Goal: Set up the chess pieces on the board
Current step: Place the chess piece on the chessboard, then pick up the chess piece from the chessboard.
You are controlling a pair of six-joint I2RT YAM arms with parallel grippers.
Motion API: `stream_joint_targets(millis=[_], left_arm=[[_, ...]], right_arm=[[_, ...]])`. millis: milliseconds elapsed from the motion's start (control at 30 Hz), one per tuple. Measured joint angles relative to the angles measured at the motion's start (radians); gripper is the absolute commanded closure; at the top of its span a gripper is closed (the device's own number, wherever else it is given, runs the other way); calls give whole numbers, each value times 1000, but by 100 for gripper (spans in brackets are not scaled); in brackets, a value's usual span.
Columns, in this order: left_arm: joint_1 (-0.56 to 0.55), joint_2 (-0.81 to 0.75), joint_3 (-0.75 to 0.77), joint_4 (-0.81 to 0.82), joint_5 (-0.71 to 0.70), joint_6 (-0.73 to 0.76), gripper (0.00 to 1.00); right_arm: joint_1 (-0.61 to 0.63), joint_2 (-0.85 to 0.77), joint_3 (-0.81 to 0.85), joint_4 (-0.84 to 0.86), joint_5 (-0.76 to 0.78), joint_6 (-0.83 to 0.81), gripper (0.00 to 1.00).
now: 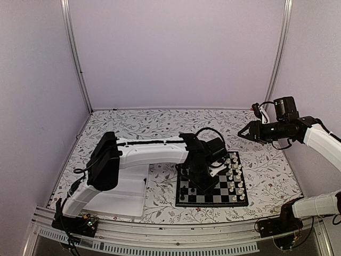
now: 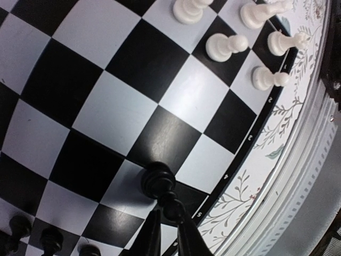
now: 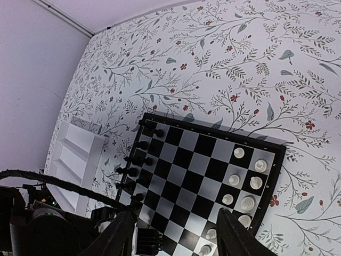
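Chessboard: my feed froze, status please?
Left gripper close around black piece on board, grip unclear. Right gripper open, empty, aloft. Nothing blocking.

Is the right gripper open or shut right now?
Open. In its wrist view the right gripper has its fingers spread wide, holding nothing.

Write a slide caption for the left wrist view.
A black chess piece stands by the numbered edge of the board, the left gripper at its head, white pieces beyond.
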Motion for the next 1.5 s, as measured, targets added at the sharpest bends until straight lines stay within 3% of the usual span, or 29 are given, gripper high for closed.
stream_joint_targets(millis=[333, 533, 767, 1133, 1500], left_arm=[[13, -58, -37, 8, -29, 11, 74], [64, -397, -306, 64, -142, 24, 67], [211, -760, -574, 251, -256, -44, 65], [257, -789, -684, 370, -294, -78, 63], [280, -800, -749, 404, -292, -79, 63]], right_arm=[[2, -5, -45, -24, -19, -50, 53], [78, -37, -104, -65, -16, -93, 59], [273, 0, -95, -96, 47, -95, 60], [582, 345, 117, -267, 214, -81, 57], [673, 560, 206, -381, 317, -52, 57]])
